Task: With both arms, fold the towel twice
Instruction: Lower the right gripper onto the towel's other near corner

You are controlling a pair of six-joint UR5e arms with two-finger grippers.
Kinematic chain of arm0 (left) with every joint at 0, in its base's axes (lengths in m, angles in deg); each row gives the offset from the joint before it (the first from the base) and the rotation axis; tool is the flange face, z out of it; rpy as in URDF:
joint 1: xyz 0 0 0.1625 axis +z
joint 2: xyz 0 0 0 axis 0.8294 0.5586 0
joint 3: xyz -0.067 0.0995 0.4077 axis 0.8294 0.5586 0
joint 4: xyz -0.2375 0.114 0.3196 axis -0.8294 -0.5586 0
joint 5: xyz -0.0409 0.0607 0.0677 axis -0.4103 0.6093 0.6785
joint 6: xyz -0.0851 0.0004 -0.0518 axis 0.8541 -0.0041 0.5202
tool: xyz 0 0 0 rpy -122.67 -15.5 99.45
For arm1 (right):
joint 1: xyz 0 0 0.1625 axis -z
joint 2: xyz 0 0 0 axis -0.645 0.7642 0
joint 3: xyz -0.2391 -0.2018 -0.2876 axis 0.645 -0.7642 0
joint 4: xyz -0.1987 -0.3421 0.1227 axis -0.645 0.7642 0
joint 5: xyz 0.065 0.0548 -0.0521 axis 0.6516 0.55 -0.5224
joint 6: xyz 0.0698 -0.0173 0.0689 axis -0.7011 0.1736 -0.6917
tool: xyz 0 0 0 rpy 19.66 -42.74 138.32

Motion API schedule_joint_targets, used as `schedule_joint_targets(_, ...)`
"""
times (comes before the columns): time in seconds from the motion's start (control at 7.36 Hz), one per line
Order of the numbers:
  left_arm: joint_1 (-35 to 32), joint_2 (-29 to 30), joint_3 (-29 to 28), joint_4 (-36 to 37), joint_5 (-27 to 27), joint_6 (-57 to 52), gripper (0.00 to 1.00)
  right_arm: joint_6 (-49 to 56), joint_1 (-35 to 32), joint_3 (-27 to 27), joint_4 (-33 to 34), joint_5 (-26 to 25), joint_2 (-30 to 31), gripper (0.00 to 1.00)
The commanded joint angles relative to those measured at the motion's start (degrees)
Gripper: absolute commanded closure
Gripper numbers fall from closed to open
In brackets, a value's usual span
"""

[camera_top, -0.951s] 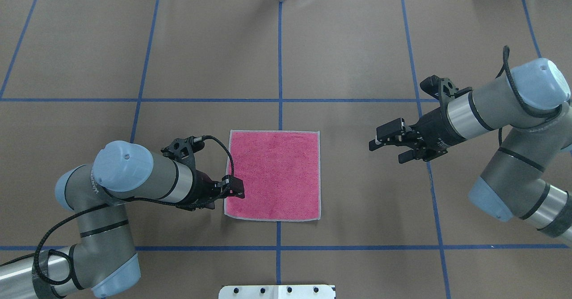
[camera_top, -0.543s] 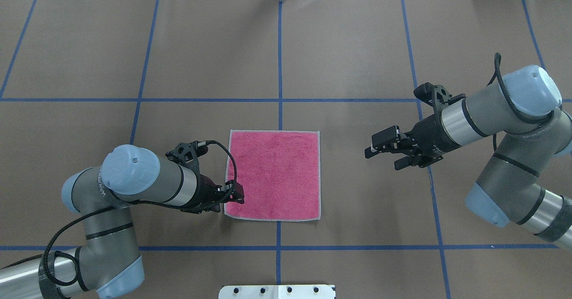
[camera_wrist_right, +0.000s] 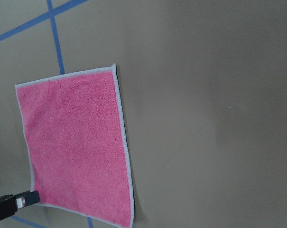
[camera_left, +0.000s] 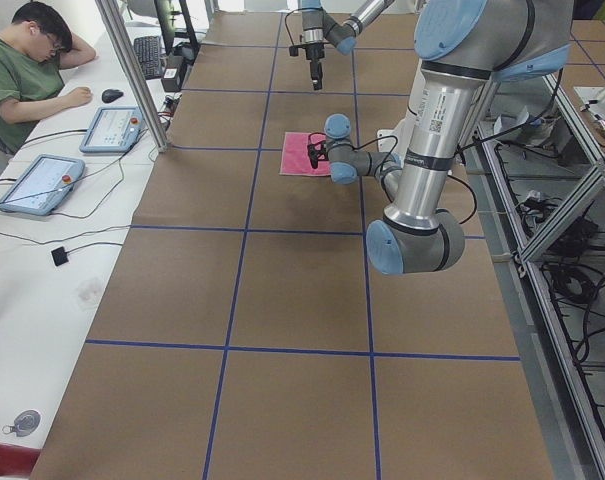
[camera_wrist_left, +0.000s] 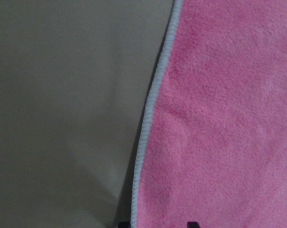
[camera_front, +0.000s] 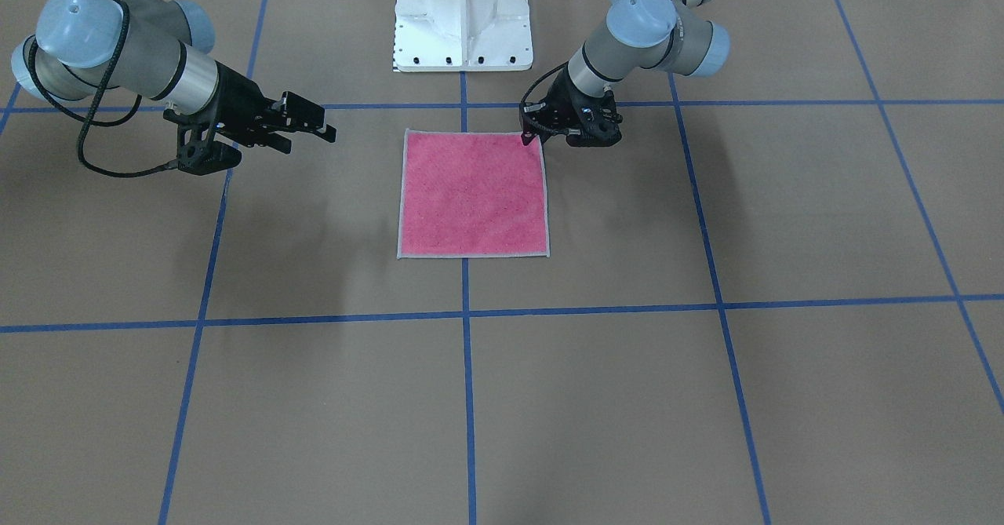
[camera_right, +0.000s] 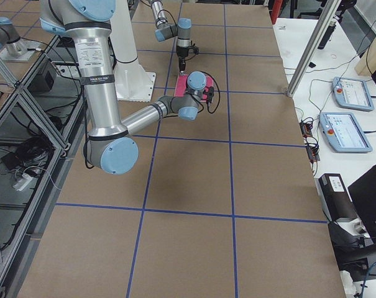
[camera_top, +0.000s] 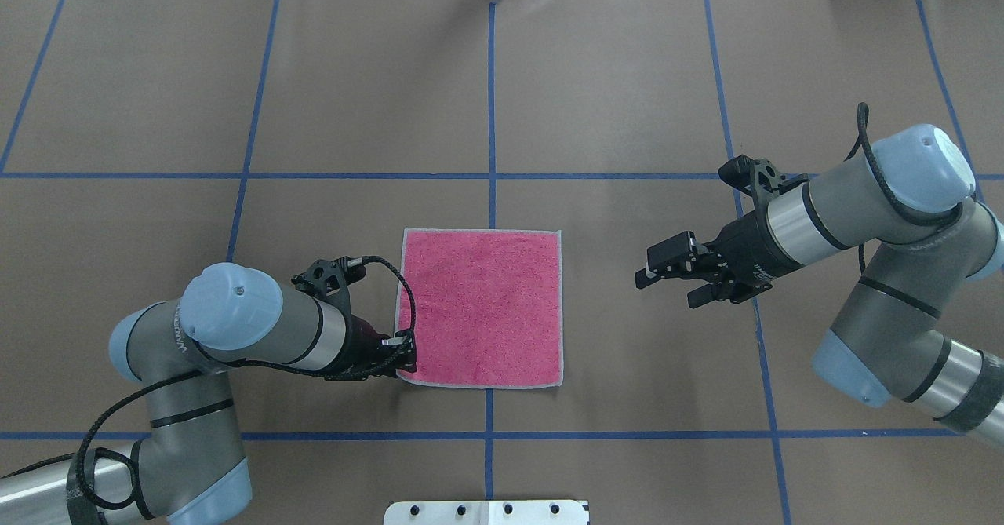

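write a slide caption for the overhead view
Left gripper at a corner of the flat pink towel; right gripper open, well clear of it.

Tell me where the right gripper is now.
In the overhead view the right gripper hovers to the right of the towel, clear of it, beside a blue tape line.

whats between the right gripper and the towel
Nothing but bare brown table cover. The stretch from the right gripper to the near edge of the towel holds no object, as the overhead view shows.

Fuzzy terry-cloth towel on a matt brown paper table cover.
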Motion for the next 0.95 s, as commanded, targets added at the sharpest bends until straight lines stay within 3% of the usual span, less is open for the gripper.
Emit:
schedule_joint_targets(0.0,0.0,0.0,0.0,0.0,0.0,0.0,0.71,0.0,0.3,0.0,-0.4,0.0,0.1,0.01)
schedule_joint_targets(0.27,0.0,0.0,0.1,0.0,0.0,0.0,0.72,0.0,0.8,0.1,-0.5,0.0,0.1,0.01)
schedule_joint_targets(0.41,0.0,0.1,0.2,0.0,0.0,0.1,0.79,0.0,1.2,0.1,-0.7,0.1,0.3,0.01)
schedule_joint_targets(0.54,0.0,0.2,0.3,-0.1,0.1,0.1,0.94,0.0,1.8,0.1,-0.7,0.0,0.4,0.01)
schedule_joint_targets(0.68,0.0,0.2,0.4,-0.2,0.1,0.0,1.0,-0.2,3.1,0.0,-0.7,-0.3,0.4,0.01)
schedule_joint_targets(0.82,0.0,0.1,0.4,-0.2,0.1,0.0,1.0,-0.2,3.9,0.0,-0.7,-0.4,0.3,0.01)
